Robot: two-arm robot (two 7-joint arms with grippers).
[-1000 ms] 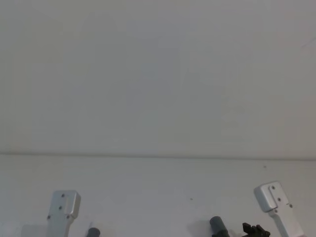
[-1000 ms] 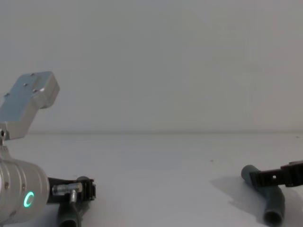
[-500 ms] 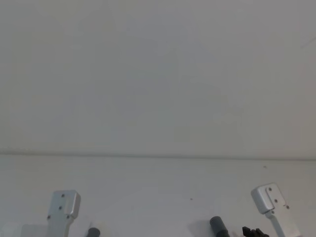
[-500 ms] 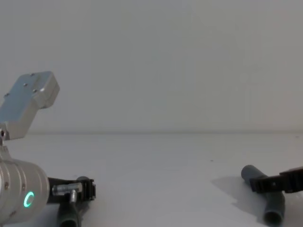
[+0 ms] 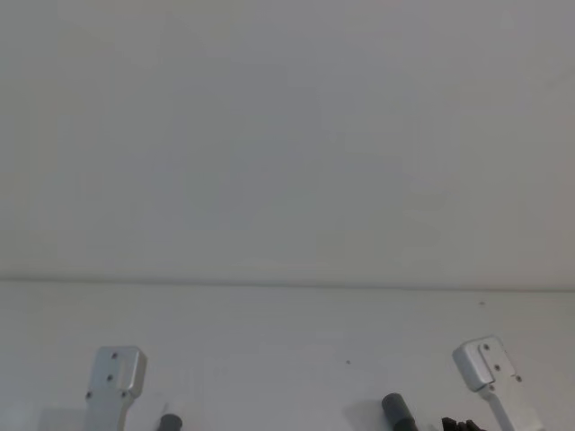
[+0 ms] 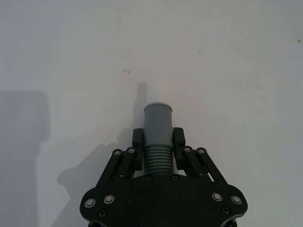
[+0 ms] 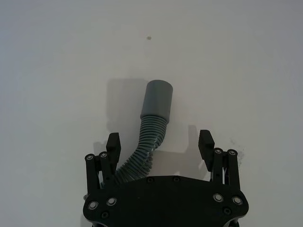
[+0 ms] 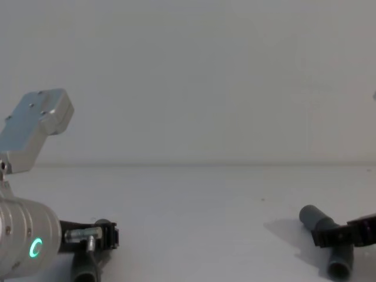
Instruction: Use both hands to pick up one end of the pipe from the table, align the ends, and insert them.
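In the left wrist view my left gripper (image 6: 158, 150) is shut on one pipe piece (image 6: 156, 156), gripping its ribs just behind the grey cuff (image 6: 157, 124) with the white tip (image 6: 158, 91). The chest view has this gripper (image 8: 109, 235) low at the left over the table (image 8: 194, 223). The other pipe piece (image 7: 144, 149) lies on the table between the spread fingers of my open right gripper (image 7: 159, 142), nearer one finger (image 7: 112, 143), with its grey cuff (image 7: 157, 100) pointing away. In the chest view the right gripper (image 8: 346, 235) hangs just above that piece (image 8: 320, 220) at the right edge.
The white table (image 5: 287, 359) runs back to a plain wall (image 5: 287, 135). The silver arm links show at the left (image 5: 115, 382) and right (image 5: 490, 368) of the head view, with dark pipe ends (image 5: 396, 411) poking out near them.
My right gripper has sunk lower over its pipe piece and drawn slightly back toward me. The left arm and its pipe piece have not moved.
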